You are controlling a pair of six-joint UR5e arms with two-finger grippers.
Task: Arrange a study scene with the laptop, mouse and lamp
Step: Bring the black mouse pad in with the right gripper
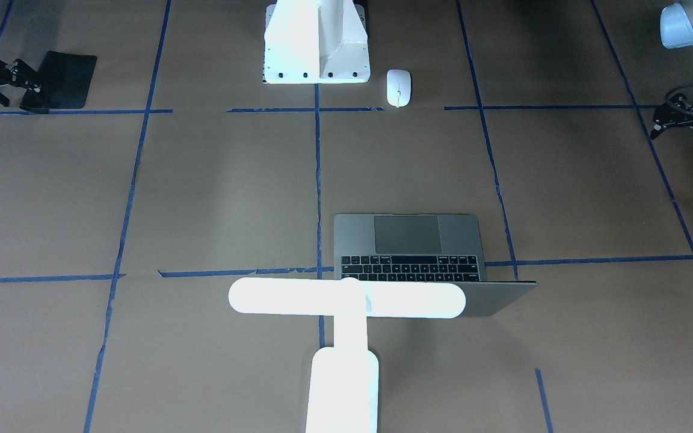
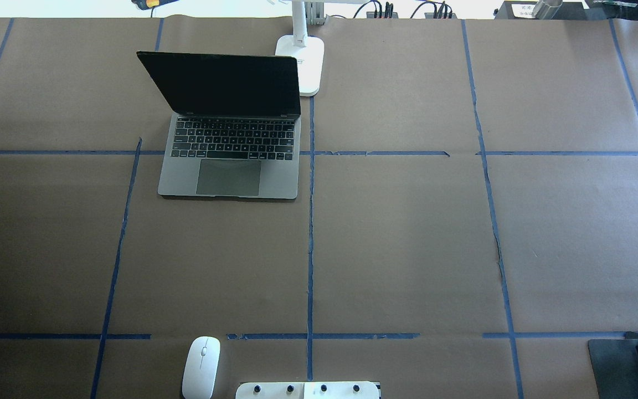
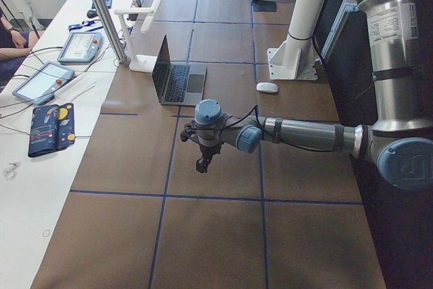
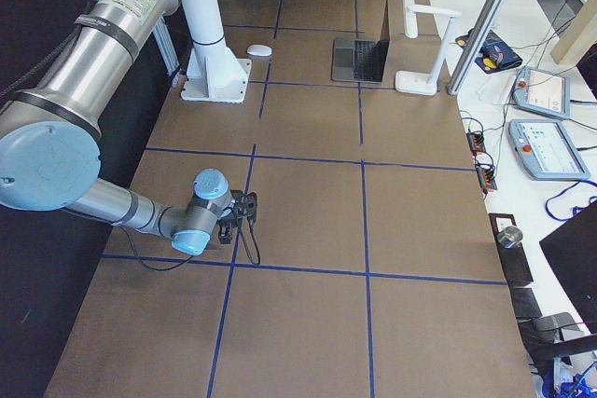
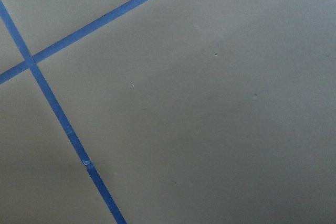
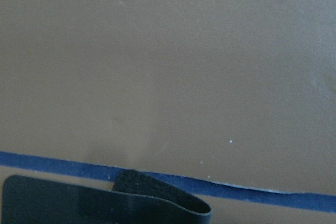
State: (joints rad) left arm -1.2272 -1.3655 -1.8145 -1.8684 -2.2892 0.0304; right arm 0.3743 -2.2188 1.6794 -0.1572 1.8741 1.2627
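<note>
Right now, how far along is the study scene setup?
Done: the slim grey metal laptop stands open, with the white T-shaped desk lamp behind its screen. In hand: no task item; left arm over bare table, right arm with its jaws at a flat black mat. Left: the small white oval mouse lies by the white pedestal, far from the laptop.

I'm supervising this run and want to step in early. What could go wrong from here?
The mouse lies close beside the white pedestal, so a pincer coming down for it may strike that base. The head of the lamp hangs close to the lid of the open laptop; an arm bringing the mouse there could bump either. The black mat looks curled at its edge by the right pincer and might drag.
</note>
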